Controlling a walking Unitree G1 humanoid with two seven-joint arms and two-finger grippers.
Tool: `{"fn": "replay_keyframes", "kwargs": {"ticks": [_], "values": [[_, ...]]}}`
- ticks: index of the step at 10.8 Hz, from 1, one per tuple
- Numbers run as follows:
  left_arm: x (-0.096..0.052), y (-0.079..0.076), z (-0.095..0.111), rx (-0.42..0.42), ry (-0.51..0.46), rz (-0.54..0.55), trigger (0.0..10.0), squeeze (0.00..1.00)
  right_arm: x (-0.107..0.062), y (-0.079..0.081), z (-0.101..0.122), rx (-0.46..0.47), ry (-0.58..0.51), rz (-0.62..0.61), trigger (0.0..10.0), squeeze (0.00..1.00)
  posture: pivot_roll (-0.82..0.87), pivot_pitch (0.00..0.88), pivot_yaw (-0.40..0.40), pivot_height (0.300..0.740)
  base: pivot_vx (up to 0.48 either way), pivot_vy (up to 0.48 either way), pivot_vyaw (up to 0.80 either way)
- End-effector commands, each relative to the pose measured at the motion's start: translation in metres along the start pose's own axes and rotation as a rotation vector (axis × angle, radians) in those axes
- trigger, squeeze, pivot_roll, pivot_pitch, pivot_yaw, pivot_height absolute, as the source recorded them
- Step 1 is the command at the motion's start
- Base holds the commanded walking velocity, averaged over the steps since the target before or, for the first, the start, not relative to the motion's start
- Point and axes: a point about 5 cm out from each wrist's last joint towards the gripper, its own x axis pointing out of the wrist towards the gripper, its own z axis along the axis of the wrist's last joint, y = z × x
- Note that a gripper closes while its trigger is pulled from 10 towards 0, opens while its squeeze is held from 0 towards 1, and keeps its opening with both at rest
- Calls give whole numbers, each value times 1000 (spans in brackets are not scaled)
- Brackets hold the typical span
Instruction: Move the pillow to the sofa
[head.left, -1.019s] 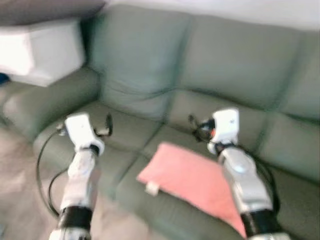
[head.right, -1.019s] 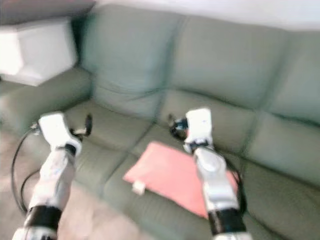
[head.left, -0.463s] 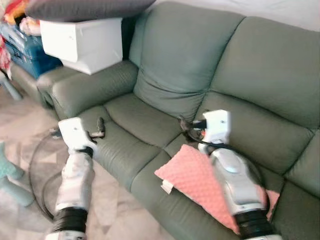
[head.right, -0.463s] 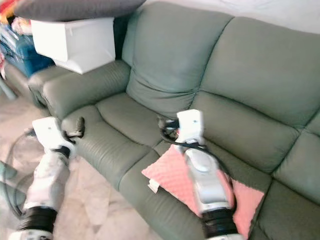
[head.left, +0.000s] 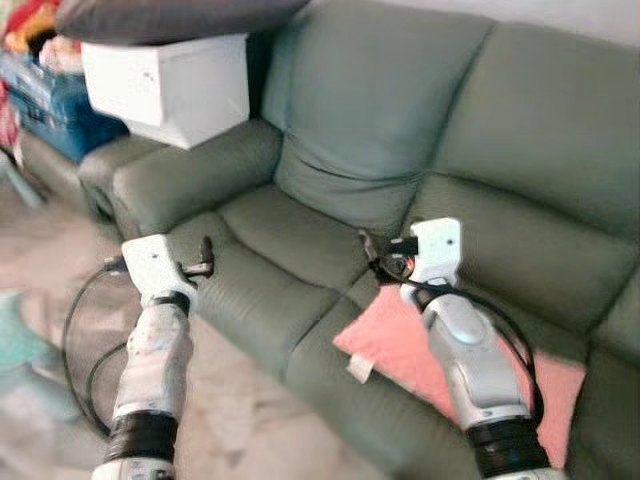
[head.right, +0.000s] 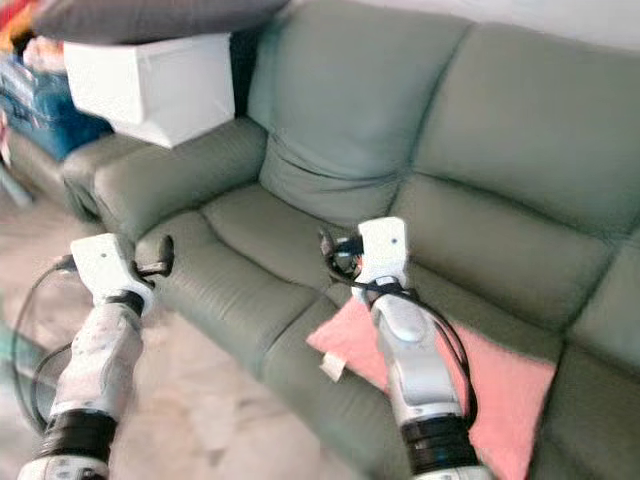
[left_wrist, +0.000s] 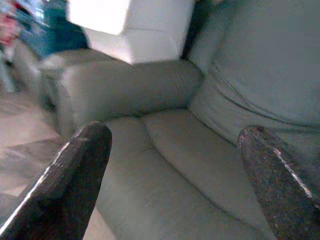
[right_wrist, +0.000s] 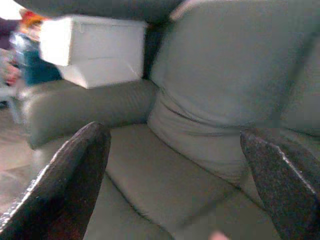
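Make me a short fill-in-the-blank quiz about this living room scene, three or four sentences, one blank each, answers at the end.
1. The pink pillow lies on the seat of the green ____.
2. The white box rests on the sofa's ____.
3. On top of the white box lies a dark grey ____.
4. Both the left claw and the right claw have their fingers spread ____ and hold nothing.

Missing words: sofa; armrest; cushion; open
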Motion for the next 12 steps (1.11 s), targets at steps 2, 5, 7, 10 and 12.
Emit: {"fn": "replay_keyframes", "kwargs": {"ticks": [2,5,7,10,12], "values": [[3,1,5,8,-6,3,10000,0,4,-3,11,0,-49,-10,10000,0,-204,0,14,740,0,480,0],[4,1,3,15,3,5,10000,0,4,-3,11,-1,-48,-12,10000,0,-204,0,18,740,0,480,0],[4,2,3,17,5,8,10000,0,3,-3,10,1,-48,-15,10000,0,-203,0,21,740,0,480,0],[4,3,2,25,10,14,10000,0,4,-2,11,-9,-59,-21,10000,0,-204,0,25,740,0,480,0],[4,3,2,31,13,17,10000,0,4,-2,11,-8,-57,-20,10000,0,-202,0,24,740,0,480,0]]}}
